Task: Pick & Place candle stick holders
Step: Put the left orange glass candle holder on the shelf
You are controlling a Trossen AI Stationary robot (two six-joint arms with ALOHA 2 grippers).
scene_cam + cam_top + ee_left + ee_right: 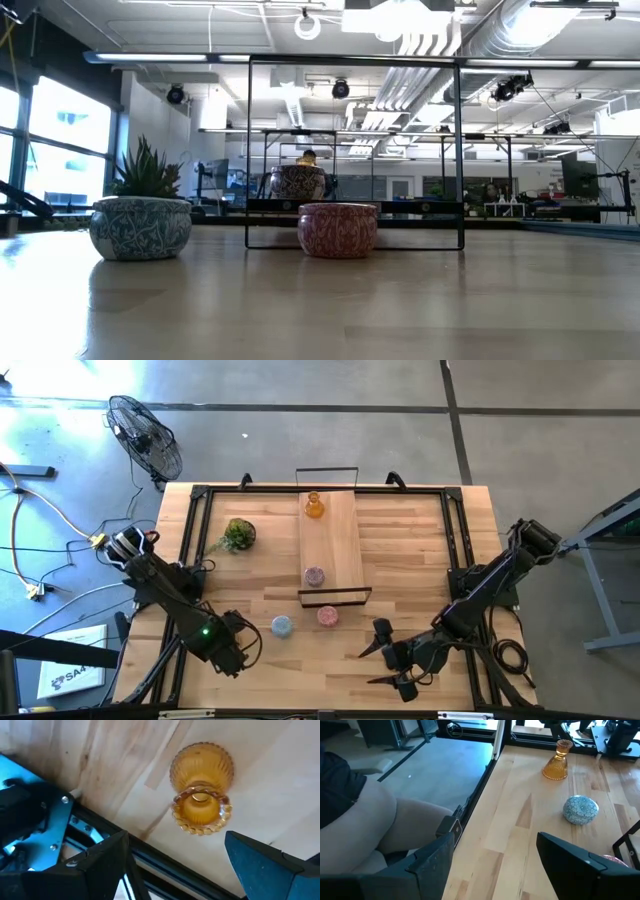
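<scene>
- From above, a long wooden board (pixel 331 545) with a thin black frame lies in the middle of the tabletop (pixel 420 560).
- An amber holder (pixel 314 506) stands at the far end of the board. A purple holder (pixel 315 576) sits on the near end.
- A pink holder (pixel 327 616) sits on the tabletop just past the board's near end. A light-blue holder (pixel 282 626) is beside it, toward the left arm.
- A small green plant (pixel 238 535) stands left of the board.
- The left gripper (pixel 243 650) is at the near left edge. The right gripper (pixel 380 656) is at the near right part, with its fingers spread wide and nothing in them.
- From table height, the blue patterned holder (pixel 140 226) is on the left with the plant (pixel 146 168) behind it. The pink holder (pixel 338 229) is in the middle, in front of the black frame (pixel 355 150).
- The left wrist camera looks down on an amber holder (pixel 201 787) by the tabletop's black rail. The left gripper (pixel 185 865) is open and holds nothing.
- The right wrist camera sees an amber holder (pixel 559 761) standing upright, and the light-blue holder (pixel 580 810) nearer. The right gripper (pixel 495 865) is open and empty. A person's leg (pixel 365 825) shows beside the tabletop.
</scene>
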